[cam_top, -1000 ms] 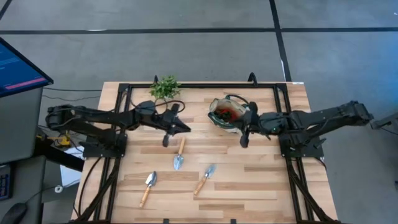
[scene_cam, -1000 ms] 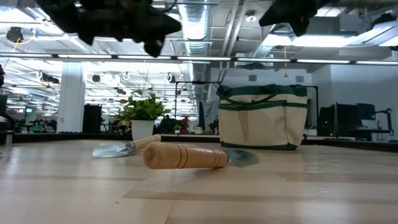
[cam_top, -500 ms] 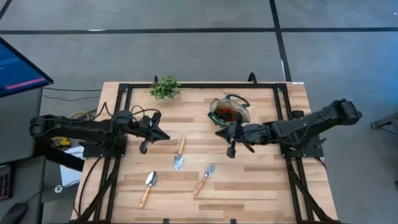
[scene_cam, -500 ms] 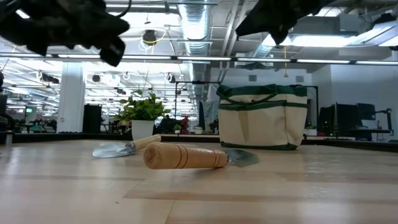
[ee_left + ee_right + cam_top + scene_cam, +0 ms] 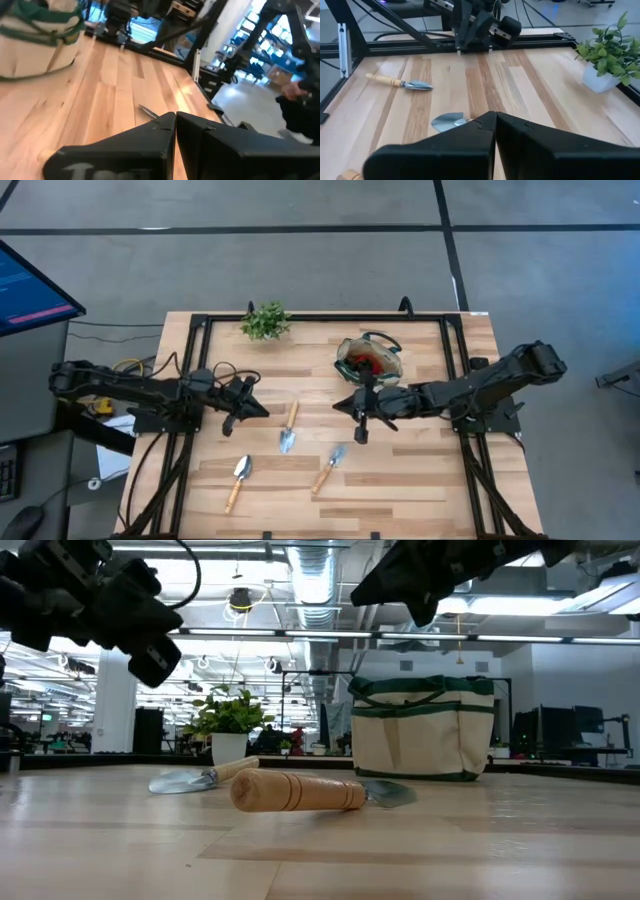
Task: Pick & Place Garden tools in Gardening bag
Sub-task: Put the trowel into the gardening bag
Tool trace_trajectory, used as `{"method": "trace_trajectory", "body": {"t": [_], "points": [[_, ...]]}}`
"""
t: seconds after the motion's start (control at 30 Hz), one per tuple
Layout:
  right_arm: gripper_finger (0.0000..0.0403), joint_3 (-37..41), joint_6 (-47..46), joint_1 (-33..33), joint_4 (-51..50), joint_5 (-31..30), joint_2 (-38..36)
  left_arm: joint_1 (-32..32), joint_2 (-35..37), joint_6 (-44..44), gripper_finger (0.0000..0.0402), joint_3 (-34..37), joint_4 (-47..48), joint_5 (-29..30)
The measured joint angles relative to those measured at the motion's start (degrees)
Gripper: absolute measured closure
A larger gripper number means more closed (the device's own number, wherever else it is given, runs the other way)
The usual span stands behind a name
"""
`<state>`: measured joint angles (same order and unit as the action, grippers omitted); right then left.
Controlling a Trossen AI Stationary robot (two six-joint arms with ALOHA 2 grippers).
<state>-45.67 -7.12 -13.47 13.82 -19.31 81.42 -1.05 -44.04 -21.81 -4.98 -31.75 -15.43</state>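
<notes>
Three garden tools, wooden-handled trowels, lie flat on the table: one in the middle point(image 5: 289, 427), one near-left point(image 5: 238, 482), one near-centre point(image 5: 329, 467). The beige gardening bag point(image 5: 368, 360) stands at the far right of centre on its base, with a red-and-black tool point(image 5: 364, 363) inside. My left gripper point(image 5: 264, 412) hovers shut and empty just left of the middle trowel. My right gripper point(image 5: 342, 404) hovers shut and empty right of that trowel, on the near side of the bag. Both sets of fingers show pressed together in the left wrist view point(image 5: 176, 117) and the right wrist view point(image 5: 496, 116).
A small potted plant point(image 5: 265, 321) stands at the far edge, left of the bag. A black frame point(image 5: 300, 318) runs around the tabletop. Bare wood lies along the near edge point(image 5: 400, 490). A monitor point(image 5: 30, 290) stands off the table's left side.
My left gripper has drawn back toward the table's left and near edges and sunk lower, rolling as it went. My right gripper has moved away from the bag toward the table's middle and left, also sinking. The tools and the bag have stayed put.
</notes>
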Motion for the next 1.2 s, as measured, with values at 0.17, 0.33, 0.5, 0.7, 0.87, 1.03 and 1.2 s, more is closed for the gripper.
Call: {"method": "trace_trajectory", "body": {"t": [0.17,0.33,0.5,0.7,0.87,1.03,1.2], "points": [[0.0401,0.0,0.0,0.0,0.2,0.0,0.5,2.5,-4.0,-4.6,0.0400,0.9,-0.1,8.1],[0.0402,0.0,0.0,-0.4,0.2,-0.1,0.2,5.7,-10.9,-9.2,0.0400,1.0,-0.2,15.1],[0.0402,0.0,0.2,0.6,0.0,3.5,0.4,7.7,-16.9,-12.4,0.0400,0.0,-0.7,18.6],[0.0402,0.0,0.2,1.4,0.0,6.4,0.4,7.9,-24.0,-12.9,0.0400,-4.2,-0.9,28.9],[0.0402,0.0,-1.1,0.8,0.1,5.5,0.4,7.9,-32.4,-13.2,0.0400,-8.3,-0.7,31.8],[0.0402,0.0,-4.6,-1.0,0.1,1.5,-0.9,7.8,-39.9,-13.2,0.0400,-13.2,-0.6,32.6],[0.0403,0.0,-1.7,-2.8,0.0,1.3,-3.1,7.3,-44.3,-12.3,0.0400,-15.8,-0.1,34.4]]}}
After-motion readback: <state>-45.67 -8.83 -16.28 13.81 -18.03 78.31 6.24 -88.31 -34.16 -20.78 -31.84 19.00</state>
